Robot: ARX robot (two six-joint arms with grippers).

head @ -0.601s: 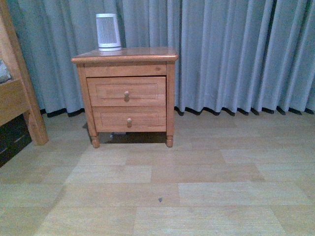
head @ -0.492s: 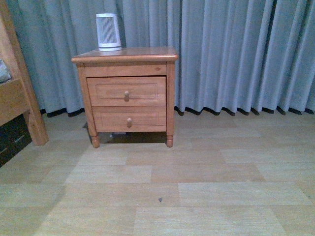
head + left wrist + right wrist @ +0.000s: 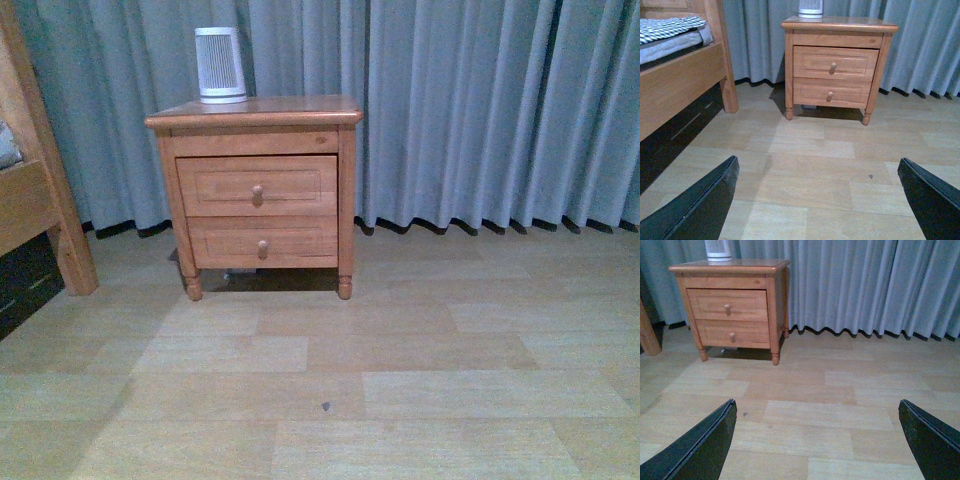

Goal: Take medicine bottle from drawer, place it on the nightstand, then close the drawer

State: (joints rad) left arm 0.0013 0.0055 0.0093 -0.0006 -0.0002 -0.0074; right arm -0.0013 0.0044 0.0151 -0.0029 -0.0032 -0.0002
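Nothing moved, drawer [image 3: 215, 187] flush in nightstand [image 3: 285, 118], left hand [image 3: 817, 161] and right hand [image 3: 817, 402] released, floor [image 3: 400, 400] bare

The front camera looks straight ahead at the nightstand [image 3: 255, 190] from some way back. There is lots of floor [image 3: 400, 400] in front and the curtain [image 3: 480, 110] behind.

The left wrist camera sits low over the floor. It looks out between the two black fingers of the left hand [image 3: 817, 160], which are spread wide. It faces the nightstand too, and sees the bed [image 3: 680, 75] beside it.

The right wrist camera looks out the same way through the right hand [image 3: 816, 401]. It is more to the right, so it also sees the nightstand's side.

All three views share the nightstand, curtain and floor.
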